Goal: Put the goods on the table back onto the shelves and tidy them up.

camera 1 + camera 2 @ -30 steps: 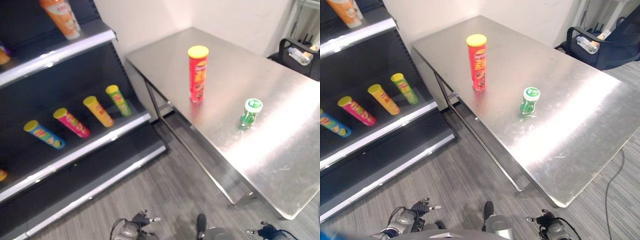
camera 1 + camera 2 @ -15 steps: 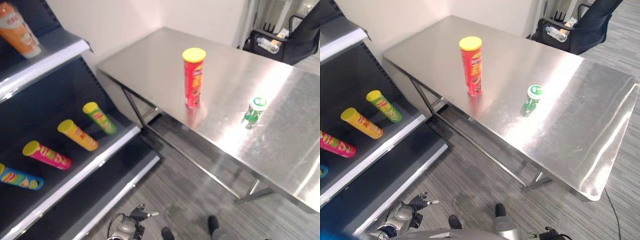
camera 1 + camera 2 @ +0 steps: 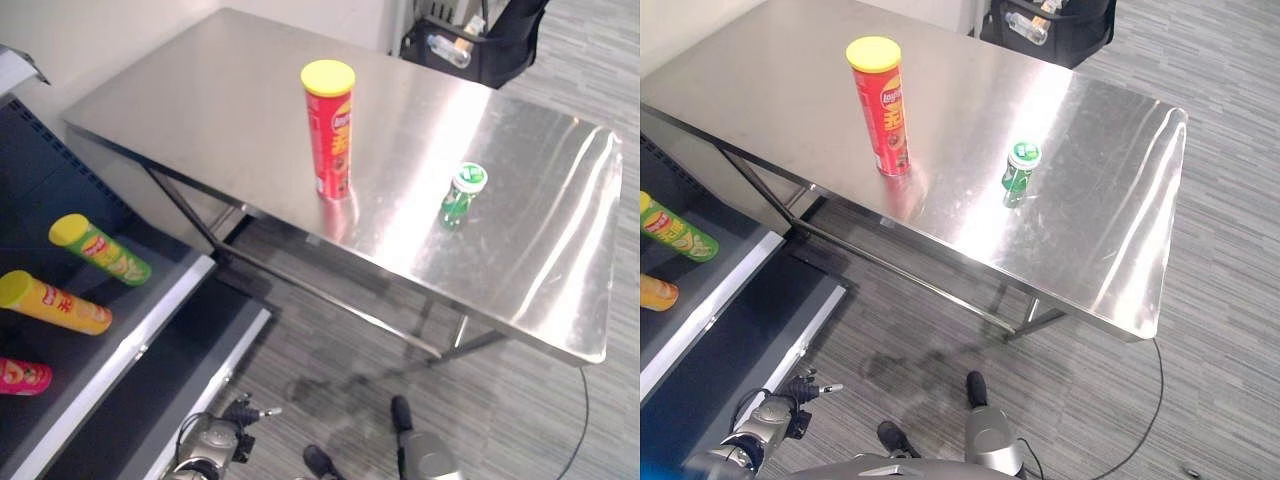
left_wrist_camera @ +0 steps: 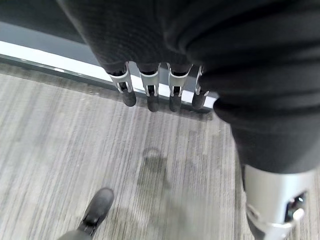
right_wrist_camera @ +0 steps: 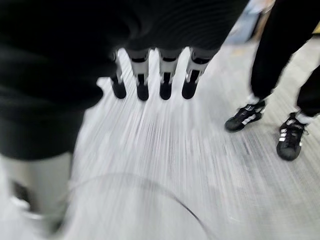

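Red can (image 3: 329,130) upright mid-surface, green bottle (image 3: 460,194) to its right, both unheld.
Left hand (image 4: 150,87) and right hand (image 5: 155,75) hang low over the floor, fingers straight, empty. Can's long axis vertical; it stands up and ahead, nearer the left hand. Shelves (image 3: 100,330) left.

Head stereo pair looking steeply down from above, both sharing the steel table (image 3: 250,110) and shelf edge (image 3: 120,350), wrist views close over each hand (image 4: 150,95) (image 5: 150,85), facing grey floor (image 4: 75,150).
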### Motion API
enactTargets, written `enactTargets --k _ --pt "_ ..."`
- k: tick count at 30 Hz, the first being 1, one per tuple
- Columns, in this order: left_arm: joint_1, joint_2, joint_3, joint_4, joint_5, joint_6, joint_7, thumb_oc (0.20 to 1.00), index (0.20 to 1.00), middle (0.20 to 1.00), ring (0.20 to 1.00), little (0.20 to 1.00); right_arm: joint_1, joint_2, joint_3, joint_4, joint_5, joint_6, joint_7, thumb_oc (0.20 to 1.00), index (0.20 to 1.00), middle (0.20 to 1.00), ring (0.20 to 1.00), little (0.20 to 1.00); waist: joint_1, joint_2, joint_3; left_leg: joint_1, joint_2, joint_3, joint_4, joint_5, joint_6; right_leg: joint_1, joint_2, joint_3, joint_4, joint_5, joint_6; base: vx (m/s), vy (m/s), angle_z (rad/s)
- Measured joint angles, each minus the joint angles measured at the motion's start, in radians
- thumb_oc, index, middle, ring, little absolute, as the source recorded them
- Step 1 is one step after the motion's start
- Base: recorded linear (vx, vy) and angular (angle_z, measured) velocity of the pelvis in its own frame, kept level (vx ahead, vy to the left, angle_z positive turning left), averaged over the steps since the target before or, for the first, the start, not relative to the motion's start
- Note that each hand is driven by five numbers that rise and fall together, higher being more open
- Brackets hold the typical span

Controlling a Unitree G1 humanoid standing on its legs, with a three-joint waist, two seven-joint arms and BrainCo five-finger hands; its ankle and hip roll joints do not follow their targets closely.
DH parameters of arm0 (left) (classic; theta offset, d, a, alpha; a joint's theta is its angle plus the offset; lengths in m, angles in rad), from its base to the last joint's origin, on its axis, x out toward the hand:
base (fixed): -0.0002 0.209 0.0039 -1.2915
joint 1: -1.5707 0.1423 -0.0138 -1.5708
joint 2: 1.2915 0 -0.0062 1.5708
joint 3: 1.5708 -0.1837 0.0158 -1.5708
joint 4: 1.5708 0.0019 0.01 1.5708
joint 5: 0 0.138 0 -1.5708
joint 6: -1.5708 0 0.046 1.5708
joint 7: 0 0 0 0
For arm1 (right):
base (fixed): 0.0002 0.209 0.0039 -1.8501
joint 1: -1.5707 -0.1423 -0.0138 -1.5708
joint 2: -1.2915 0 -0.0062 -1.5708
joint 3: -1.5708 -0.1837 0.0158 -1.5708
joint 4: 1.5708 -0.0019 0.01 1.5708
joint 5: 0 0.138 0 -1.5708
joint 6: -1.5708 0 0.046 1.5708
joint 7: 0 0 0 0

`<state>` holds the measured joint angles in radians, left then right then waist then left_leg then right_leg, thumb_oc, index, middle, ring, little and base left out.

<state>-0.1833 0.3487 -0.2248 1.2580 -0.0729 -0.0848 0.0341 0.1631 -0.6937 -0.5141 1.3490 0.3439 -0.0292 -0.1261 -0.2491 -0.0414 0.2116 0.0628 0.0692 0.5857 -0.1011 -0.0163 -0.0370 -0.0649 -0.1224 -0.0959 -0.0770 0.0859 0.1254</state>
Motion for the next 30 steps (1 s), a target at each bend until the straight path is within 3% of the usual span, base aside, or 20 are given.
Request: enactTargets --k 3,5,7,8,11,12,16,18,22,30 --pt "0.030 -0.020 0.035 -0.027 0.000 -0.003 0.002 1.000 1.000 1.000 1.000 1.000 0.088 -0.060 -0.157 -0.135 0.070 -0.023 -0.039 1.000 1.000 1.000 1.000 1.000 -0.017 0.009 -0.008 0.010 0.005 0.001 0.003 -0.003 -0.004 0.020 0.005 -0.008 -0.017 0.001 0.000 0.00 -0.047 0.02" --pt "0.044 -0.037 0.036 -0.037 0.002 -0.002 0.003 1.000 1.000 1.000 1.000 1.000 0.104 -0.079 -0.234 -0.382 0.102 -0.037 -0.074 1.000 1.000 1.000 1.000 1.000 -0.040 0.012 -0.010 0.011 0.009 0.002 0.001 -0.003 -0.006 0.022 0.009 -0.007 -0.019 0.002 -0.001 0.02 -0.049 -0.04" --pt "0.041 -0.070 0.032 -0.039 0.007 -0.003 0.002 1.000 1.000 1.000 1.000 1.000 0.092 -0.127 -0.222 -0.525 0.129 -0.121 -0.086 1.000 1.000 1.000 1.000 1.000 -0.047 0.022 -0.017 0.010 0.011 -0.004 -0.001 -0.003 -0.008 0.029 0.010 -0.011 -0.019 0.002 -0.001 0.01 -0.068 0.08" --pt "0.053 -0.077 0.036 -0.061 0.010 -0.006 0.000 1.000 1.000 1.000 1.000 1.000 0.060 -0.148 -0.221 -0.598 0.127 -0.096 -0.093 1.000 1.000 1.000 1.000 1.000 -0.047 0.024 -0.018 0.011 0.011 -0.015 -0.002 -0.002 -0.010 0.035 0.010 -0.019 -0.020 0.001 -0.001 0.02 -0.090 0.17" --pt "0.062 -0.106 0.024 -0.069 0.016 -0.014 -0.005 1.000 1.000 1.000 1.000 1.000 0.012 -0.259 -0.143 -0.848 0.044 -0.144 -0.112 1.000 1.000 1.000 1.000 1.000 -0.032 0.052 -0.035 0.009 0.014 -0.037 -0.002 0.004 -0.012 0.047 0.009 -0.039 -0.020 0.000 -0.001 0.01 -0.064 0.28" --pt "0.071 -0.113 0.023 -0.076 0.018 -0.015 -0.008 1.000 1.000 1.000 1.000 1.000 -0.028 -0.317 -0.098 -0.895 -0.022 -0.149 -0.115 1.000 1.000 1.000 1.000 1.000 -0.003 0.056 -0.042 0.012 0.016 -0.052 0.001 0.010 -0.011 0.056 0.010 -0.057 -0.020 -0.002 -0.005 0.01 -0.068 0.36" --pt "0.114 -0.108 0.027 -0.083 0.018 -0.013 -0.009 1.000 1.000 1.000 1.000 1.000 -0.154 -0.413 0.063 -1.014 -0.242 -0.123 -0.126 1.000 1.000 1.000 1.000 1.000 0.072 0.064 -0.052 0.008 0.019 -0.088 0.003 0.025 -0.010 0.073 0.011 -0.093 -0.020 -0.008 -0.007 0.00 -0.064 0.29" --pt "0.137 -0.106 0.027 -0.085 0.018 -0.012 -0.009 1.000 1.000 1.000 1.000 1.000 -0.185 -0.414 0.122 -1.065 -0.314 -0.113 -0.121 1.000 1.000 1.000 1.000 1.000 0.099 0.064 -0.054 0.008 0.020 -0.101 0.004 0.030 -0.010 0.078 0.012 -0.103 -0.020 -0.008 -0.007 0.01 -0.069 0.29" --pt "0.197 -0.100 0.024 -0.084 0.020 0.002 -0.017 1.000 1.000 1.000 1.000 1.000 -0.304 -0.392 0.384 -1.005 -0.424 -0.098 -0.057 1.000 1.000 1.000 1.000 1.000 0.160 0.037 -0.055 0.009 0.015 -0.140 0.004 0.039 -0.004 0.105 0.005 -0.144 -0.020 -0.015 -0.007 0.01 -0.070 0.30" --pt "0.216 -0.066 0.038 -0.083 0.017 0.000 -0.020 1.000 1.000 1.000 1.000 1.000 -0.386 -0.307 0.531 -0.811 -0.379 -0.083 0.030 1.000 1.000 1.000 1.000 1.000 0.195 0.029 -0.053 0.013 0.010 -0.187 0.004 0.046 -0.002 0.141 -0.003 -0.192 -0.020 -0.024 -0.004 0.01 -0.053 0.18"
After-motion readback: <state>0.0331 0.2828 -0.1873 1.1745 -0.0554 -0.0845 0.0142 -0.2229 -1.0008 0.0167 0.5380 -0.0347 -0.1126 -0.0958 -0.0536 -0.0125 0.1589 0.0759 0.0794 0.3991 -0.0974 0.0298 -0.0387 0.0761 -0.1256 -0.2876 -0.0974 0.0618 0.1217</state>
